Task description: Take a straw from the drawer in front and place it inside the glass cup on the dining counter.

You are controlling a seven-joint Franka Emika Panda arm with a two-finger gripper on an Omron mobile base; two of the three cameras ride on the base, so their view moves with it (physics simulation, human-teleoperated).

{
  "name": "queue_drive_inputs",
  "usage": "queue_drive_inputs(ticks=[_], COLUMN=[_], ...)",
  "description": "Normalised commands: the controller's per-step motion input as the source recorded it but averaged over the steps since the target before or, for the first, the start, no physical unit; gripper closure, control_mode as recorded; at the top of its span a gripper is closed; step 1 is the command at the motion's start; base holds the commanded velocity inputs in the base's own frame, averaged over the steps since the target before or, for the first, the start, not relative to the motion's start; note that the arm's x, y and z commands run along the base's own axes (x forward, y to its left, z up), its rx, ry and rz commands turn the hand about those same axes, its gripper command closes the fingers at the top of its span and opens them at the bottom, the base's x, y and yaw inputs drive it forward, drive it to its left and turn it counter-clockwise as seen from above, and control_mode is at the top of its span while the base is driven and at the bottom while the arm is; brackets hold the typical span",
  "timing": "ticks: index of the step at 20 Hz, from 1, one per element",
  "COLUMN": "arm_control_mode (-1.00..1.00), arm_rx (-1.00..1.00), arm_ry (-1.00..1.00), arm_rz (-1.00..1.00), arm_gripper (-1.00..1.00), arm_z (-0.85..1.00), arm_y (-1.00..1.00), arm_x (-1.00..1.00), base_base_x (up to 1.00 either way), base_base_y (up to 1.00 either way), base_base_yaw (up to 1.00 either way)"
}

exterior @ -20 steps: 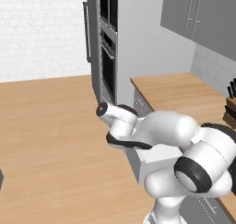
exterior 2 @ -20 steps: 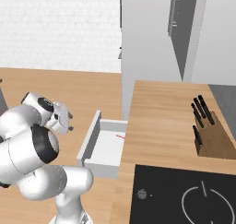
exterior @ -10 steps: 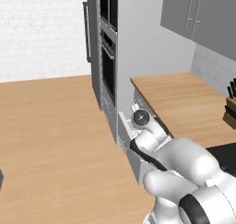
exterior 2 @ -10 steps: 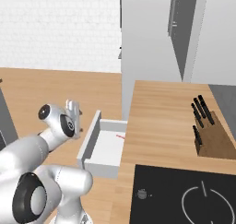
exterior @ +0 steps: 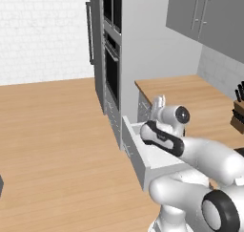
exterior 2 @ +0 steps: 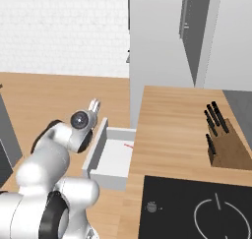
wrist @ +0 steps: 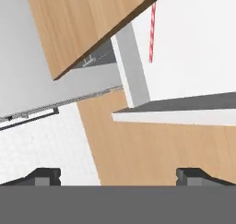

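The drawer (exterior: 134,152) stands pulled open under the wood-topped wall counter. Its white inside (wrist: 193,48) holds the thin red-pink straw (wrist: 151,34), which lies flat near the back, partly under the counter's edge; the same straw (exterior 2: 129,145) shows from the right base. My gripper (wrist: 118,176) is open with nothing between its fingertips (wrist: 46,174). It hovers beside the drawer's front panel (exterior 2: 95,152), off the straw, and the gripper (exterior: 157,103) points away over the floor. The glass cup and the dining counter are out of view.
A knife block (exterior 2: 222,140) and a black cooktop (exterior 2: 197,211) sit on the wall counter (exterior 2: 167,120). A tall grey oven cabinet (exterior: 112,59) rises just beyond the drawer. Upper cabinets (exterior: 209,16) hang above. Wooden floor (exterior: 47,131) lies open to the left.
The arm has swung from over the floor toward the open drawer, bringing the hand to the drawer's front panel. The jaws stayed open.
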Motion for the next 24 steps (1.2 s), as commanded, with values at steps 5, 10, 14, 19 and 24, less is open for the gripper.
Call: queue_drive_inputs(ticks=[5, 10, 14, 19, 24], arm_control_mode=[-1.0, -1.0, -1.0, -1.0, -1.0], arm_rx=[0.41, -0.05, -0.15, -0.04, 0.0], arm_ry=[-0.03, 0.06, 0.19, 0.23, 0.04], arm_rz=[0.06, 0.06, 0.08, 0.03, 0.04], arm_gripper=[-1.0, -1.0, -1.0, -1.0, -1.0], arm_z=[-0.33, -0.17, -0.31, -0.19, -0.26], arm_y=[-0.33, -0.2, -0.13, 0.0, -0.11], arm_x=[0.05, 0.25, 0.31, 0.37, 0.23], base_base_x=[0.0, 0.0, 0.0, 0.0, 0.0], base_base_y=[0.0, 0.0, 0.0, 0.0, 0.0], base_base_yaw=[0.0, 0.0, 0.0, 0.0, 0.0])
